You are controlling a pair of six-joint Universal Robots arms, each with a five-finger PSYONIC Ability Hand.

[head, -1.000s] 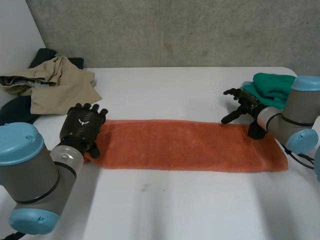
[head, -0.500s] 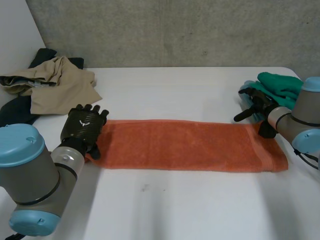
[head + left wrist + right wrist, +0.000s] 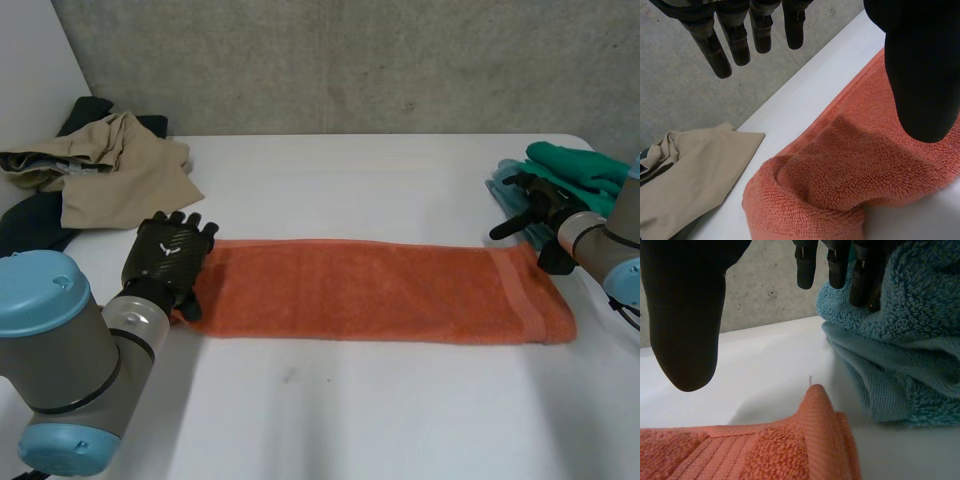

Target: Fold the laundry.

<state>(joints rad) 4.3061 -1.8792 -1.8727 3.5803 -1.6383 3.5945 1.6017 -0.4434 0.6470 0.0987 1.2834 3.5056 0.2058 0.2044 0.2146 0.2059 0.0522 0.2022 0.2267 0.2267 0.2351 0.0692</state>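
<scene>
An orange towel (image 3: 370, 290) lies folded in a long strip across the middle of the white table (image 3: 330, 180). My left hand (image 3: 168, 255) hovers open over its left end, where the orange towel (image 3: 850, 170) bulges up below the thumb (image 3: 922, 75). My right hand (image 3: 535, 205) is open above the far right corner of the towel, fingers straight. Under that hand the orange towel's corner (image 3: 810, 450) sticks up, and the fingers (image 3: 860, 275) reach toward a folded teal towel (image 3: 895, 350).
A pile of beige and dark clothes (image 3: 95, 170) lies at the table's far left; the beige cloth (image 3: 685, 185) is beside the towel's left end. Folded teal towels (image 3: 560, 175) are stacked at the far right edge. A grey wall stands behind.
My right hand has moved to the right and back, off the towel's top edge toward the teal stack. My left hand has barely shifted.
</scene>
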